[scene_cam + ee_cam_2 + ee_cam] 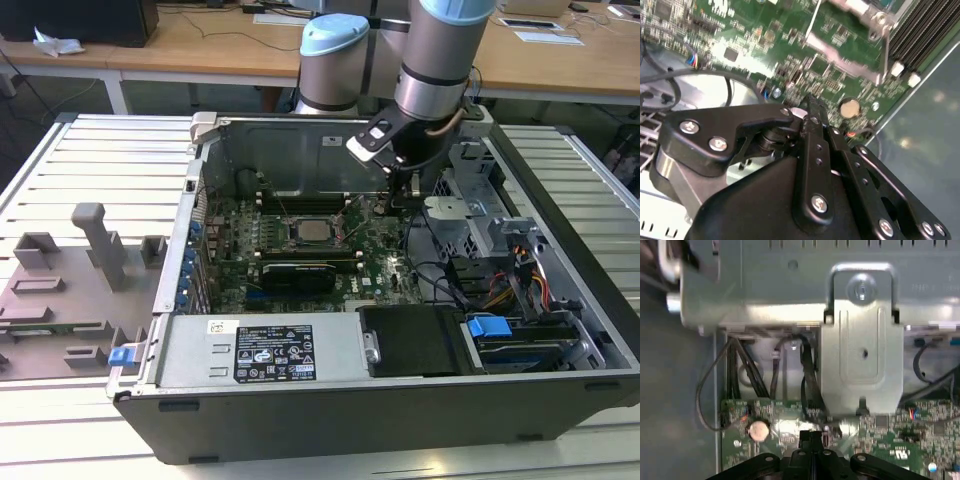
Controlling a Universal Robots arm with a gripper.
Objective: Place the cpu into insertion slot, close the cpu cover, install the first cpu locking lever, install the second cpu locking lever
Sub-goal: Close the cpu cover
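Note:
In the exterior view the cpu [310,229] lies silvery-grey in the insertion slot [291,240] in the middle of the green motherboard. The cpu cover [327,240] looks to lie flat around it. How the locking levers stand I cannot tell. My gripper [400,198] hangs low over the board, to the exterior view's right of the socket and apart from it. In both wrist views its black fingers [812,437] meet tip to tip with nothing between them. The second wrist view shows a corner of the cover's metal frame [847,57] with a thin lever rod [886,45] along it.
A coin battery [758,430] sits on the board close to the fingertips. A grey metal bracket [862,355] and black cables [745,370] stand just beyond them. Drive cages [490,230] and wiring fill the case's right side. A grey fixture block [70,290] lies left of the case.

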